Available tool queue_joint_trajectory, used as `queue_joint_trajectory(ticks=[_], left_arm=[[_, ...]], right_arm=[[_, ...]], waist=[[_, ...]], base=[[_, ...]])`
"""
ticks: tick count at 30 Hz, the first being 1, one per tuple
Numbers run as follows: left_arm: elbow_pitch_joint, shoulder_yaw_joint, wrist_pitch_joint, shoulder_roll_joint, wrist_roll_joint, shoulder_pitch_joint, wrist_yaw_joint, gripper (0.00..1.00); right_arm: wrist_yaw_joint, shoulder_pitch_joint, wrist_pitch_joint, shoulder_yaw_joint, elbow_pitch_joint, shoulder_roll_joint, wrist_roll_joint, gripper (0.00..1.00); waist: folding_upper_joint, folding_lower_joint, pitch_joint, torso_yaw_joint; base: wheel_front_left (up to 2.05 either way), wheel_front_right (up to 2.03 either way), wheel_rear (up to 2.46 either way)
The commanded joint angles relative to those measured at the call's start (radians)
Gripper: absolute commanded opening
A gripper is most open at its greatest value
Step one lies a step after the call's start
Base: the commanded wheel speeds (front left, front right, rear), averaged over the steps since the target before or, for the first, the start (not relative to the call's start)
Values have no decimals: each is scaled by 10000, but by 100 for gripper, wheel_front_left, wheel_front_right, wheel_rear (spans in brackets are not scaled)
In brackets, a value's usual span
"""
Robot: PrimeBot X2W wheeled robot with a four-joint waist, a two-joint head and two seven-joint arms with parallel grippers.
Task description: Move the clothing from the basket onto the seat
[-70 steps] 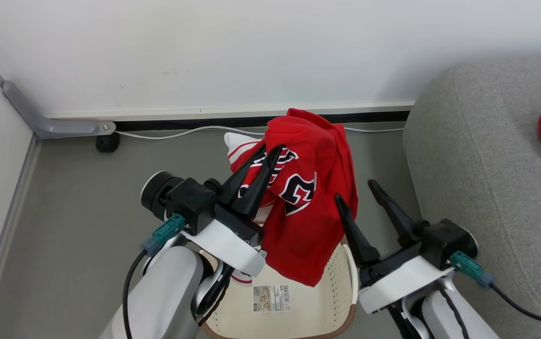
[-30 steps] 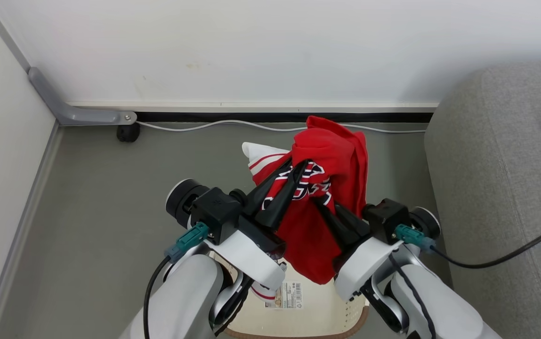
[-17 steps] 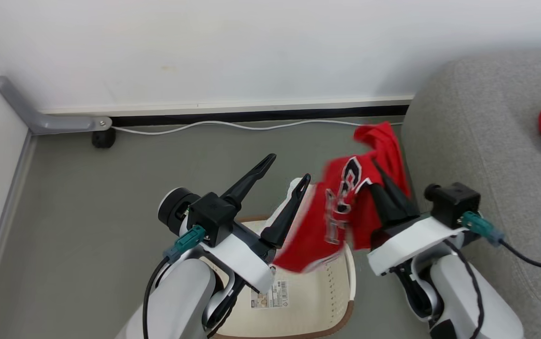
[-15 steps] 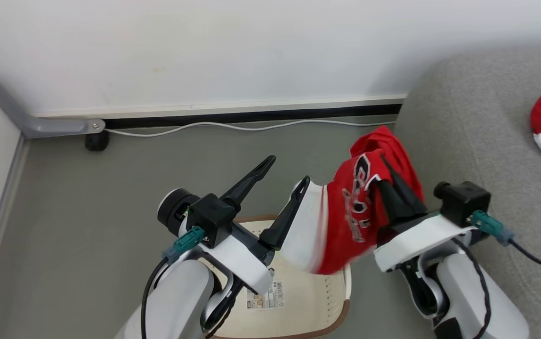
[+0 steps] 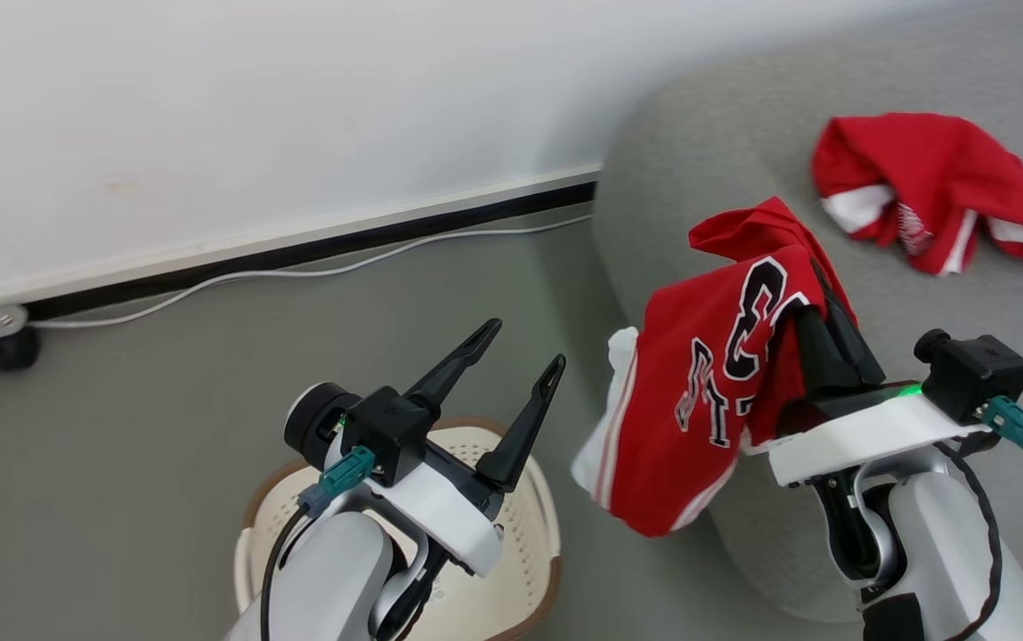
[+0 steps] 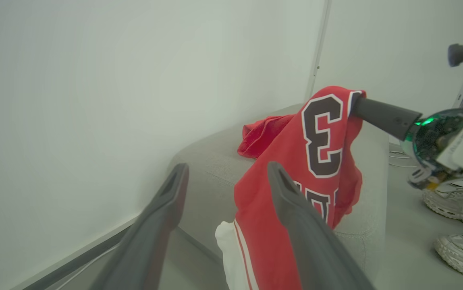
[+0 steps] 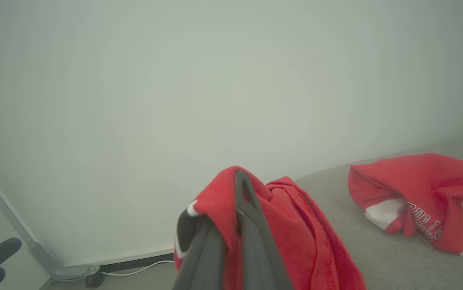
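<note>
Lower left of the head view: basket (image 5: 539, 534) on the floor (image 5: 164, 401). What we see of its inside past the left arm is bare cream plastic. The left gripper (image 5: 524, 343) sits above it, jaws spread wide, nothing between them.

Lower right: the right gripper (image 5: 824, 334) is pinched fully closed on the jersey (image 5: 698, 401), gripping a fold beside the big 3. The jersey hangs from that pinch, long axis roughly vertical. Its white-striped hem is lowest, over the floor strip between basket and seat front.

The seat (image 5: 725, 142) fills the upper right. Its top surface lies up and right of the right gripper, so we carry that way. The right arm is nearer, at the seat's rounded corner; the left is well apart from it. We judge the hem must clear the seat edge before release, or the jersey slides to the floor.

Farthest: second garment (image 5: 929, 191) lies crumpled on the seat, well apart from the jersey. We reckon 1 of 2 is done.
</note>
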Motion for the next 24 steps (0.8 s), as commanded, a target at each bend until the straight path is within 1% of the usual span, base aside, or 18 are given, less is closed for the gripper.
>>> queue_joint_trajectory(ticks=[1,8,12,16,24], left_arm=[[-229,367,-57,87,66,-117,-64,100],[-228,498,-57,104,169,16,-68,100],[-250,527,-57,100,223,80,-69,100],[-173,150,-57,73,133,-64,-69,100],[38,-501,-57,134,-210,-446,-70,100]], right_arm=[[14,-28,-61,104,-359,70,-42,0],[14,28,-61,-164,-717,70,-36,0],[14,-9,-61,-387,-862,70,-107,0],[14,224,-61,-1081,-1300,70,-212,0],[14,1110,-61,-2244,-2336,70,-466,0]], waist=[[-1,0,-43,-666],[-1,0,-124,-2075],[-1,0,-129,-2747],[-1,0,-31,-2930],[-1,0,131,-3082]], base=[[0,0,0],[0,0,0],[0,0,0],[0,0,0],[0,0,0]])
